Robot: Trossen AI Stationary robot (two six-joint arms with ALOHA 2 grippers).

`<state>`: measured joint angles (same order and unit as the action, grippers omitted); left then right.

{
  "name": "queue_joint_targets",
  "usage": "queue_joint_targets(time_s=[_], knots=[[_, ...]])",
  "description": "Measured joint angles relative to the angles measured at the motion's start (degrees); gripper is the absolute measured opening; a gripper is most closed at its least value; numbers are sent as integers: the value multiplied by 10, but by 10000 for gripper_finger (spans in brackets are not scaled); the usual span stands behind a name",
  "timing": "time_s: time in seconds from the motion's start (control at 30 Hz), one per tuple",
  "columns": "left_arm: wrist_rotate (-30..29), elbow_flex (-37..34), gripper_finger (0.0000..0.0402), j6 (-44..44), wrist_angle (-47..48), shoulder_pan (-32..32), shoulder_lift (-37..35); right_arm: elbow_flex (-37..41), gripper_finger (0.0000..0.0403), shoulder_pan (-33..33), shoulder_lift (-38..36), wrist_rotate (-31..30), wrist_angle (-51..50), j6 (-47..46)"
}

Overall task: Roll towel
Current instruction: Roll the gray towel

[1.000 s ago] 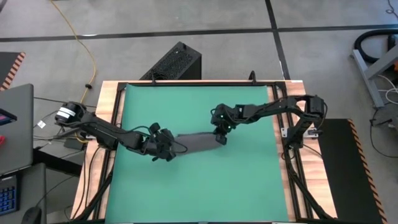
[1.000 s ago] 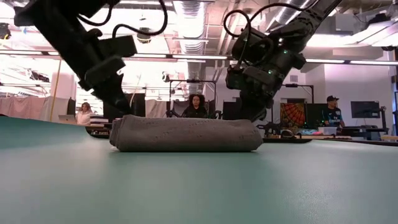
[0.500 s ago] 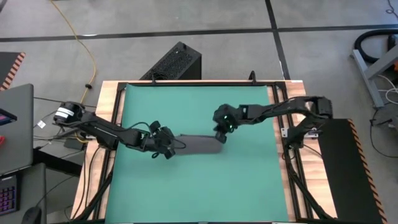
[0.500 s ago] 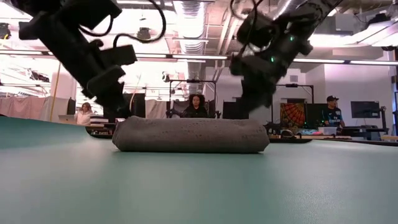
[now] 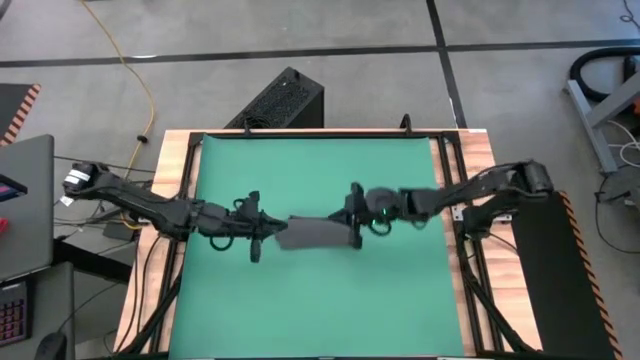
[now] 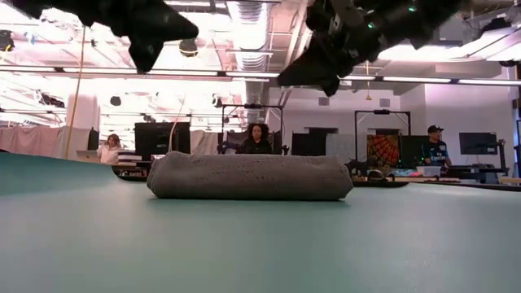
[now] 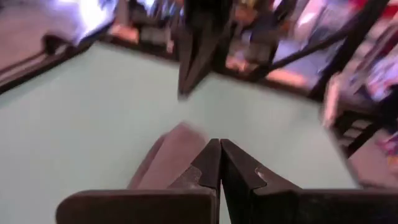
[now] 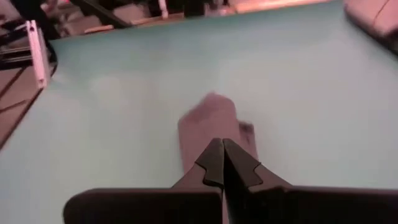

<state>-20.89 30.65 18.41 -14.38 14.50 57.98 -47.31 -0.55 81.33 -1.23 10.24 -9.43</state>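
Rolled towel point(image 5: 318, 233) lies on green mat point(image 5: 320, 310); L gripper point(image 5: 262, 220) & R gripper point(image 5: 354, 213) closed, apparently clear above its ends.

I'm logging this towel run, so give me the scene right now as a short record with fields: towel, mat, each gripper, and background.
towel: dark grey, rolled into a log, lying flat mid-mat
mat: green, covers the table top
left gripper: shut, empty, raised above the mat at the roll's left end, not touching it
right gripper: shut, empty, raised at the roll's right end, clear of it in the low view
background: people seated at desks in the room behind the table
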Motion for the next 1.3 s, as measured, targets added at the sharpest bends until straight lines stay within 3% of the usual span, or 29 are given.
queue_joint_targets(time_s=[0.1,0.27,0.53,1.0,1.3], knots=[[-8,-52,0,-7,-107,4,9,40,17,-31,35,-50,121,-19],[9,-124,0,38,-233,-22,62,74,17,-31,98,-64,235,-76],[81,-127,0,55,-300,-64,167,76,17,-33,156,-62,258,-101],[102,-127,0,70,-406,-93,352,75,17,-19,268,-43,308,-145],[137,-130,0,110,-478,-113,435,75,17,-18,276,-34,304,-159]])
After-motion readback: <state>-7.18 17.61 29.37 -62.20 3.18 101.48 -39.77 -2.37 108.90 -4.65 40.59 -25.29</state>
